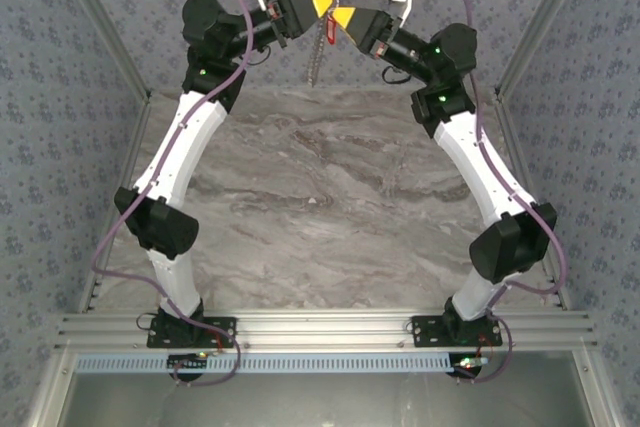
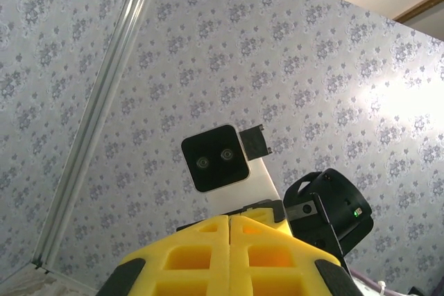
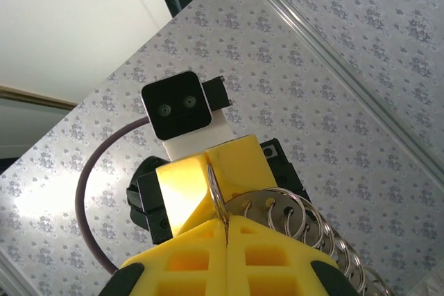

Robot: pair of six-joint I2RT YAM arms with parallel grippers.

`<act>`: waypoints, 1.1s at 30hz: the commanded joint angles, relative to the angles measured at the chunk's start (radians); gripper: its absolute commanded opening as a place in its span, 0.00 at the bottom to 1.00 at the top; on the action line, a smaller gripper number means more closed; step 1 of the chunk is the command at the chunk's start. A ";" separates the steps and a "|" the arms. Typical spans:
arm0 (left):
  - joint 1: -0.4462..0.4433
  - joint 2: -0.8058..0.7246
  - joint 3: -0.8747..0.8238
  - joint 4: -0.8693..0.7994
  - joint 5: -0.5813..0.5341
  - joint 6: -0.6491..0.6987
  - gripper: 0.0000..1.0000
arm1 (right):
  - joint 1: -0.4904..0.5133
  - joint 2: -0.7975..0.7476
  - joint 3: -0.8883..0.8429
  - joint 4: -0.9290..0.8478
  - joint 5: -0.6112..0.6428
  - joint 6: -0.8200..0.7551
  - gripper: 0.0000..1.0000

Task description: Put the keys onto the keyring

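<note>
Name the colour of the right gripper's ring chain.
Shiny silver metal ring chain, clearest in right wrist view.

Over the table's far edge, left gripper meets right gripper; the keyring hangs between them. The key hangs alongside.

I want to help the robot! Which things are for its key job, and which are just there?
For the job: red key, chain of metal rings, left gripper, right gripper.
Just there: marble table, patterned wall, aluminium rail.
</note>
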 commanded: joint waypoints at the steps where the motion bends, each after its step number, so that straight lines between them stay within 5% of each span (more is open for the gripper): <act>1: -0.017 0.006 0.037 0.082 0.015 -0.029 0.00 | 0.028 0.044 0.041 0.042 -0.049 0.056 0.00; 6: -0.016 0.008 0.036 0.079 0.011 -0.023 0.00 | 0.016 0.028 -0.009 0.074 -0.041 0.080 0.21; 13: -0.014 0.018 0.046 0.080 0.008 -0.025 0.00 | 0.010 0.011 -0.038 0.078 -0.040 0.075 0.21; 18: -0.012 0.026 0.065 0.077 0.006 -0.029 0.00 | 0.009 -0.001 -0.068 0.093 -0.045 0.082 0.44; 33: -0.008 0.042 0.086 0.118 -0.022 -0.084 0.00 | -0.189 -0.124 -0.130 0.025 -0.013 0.050 0.47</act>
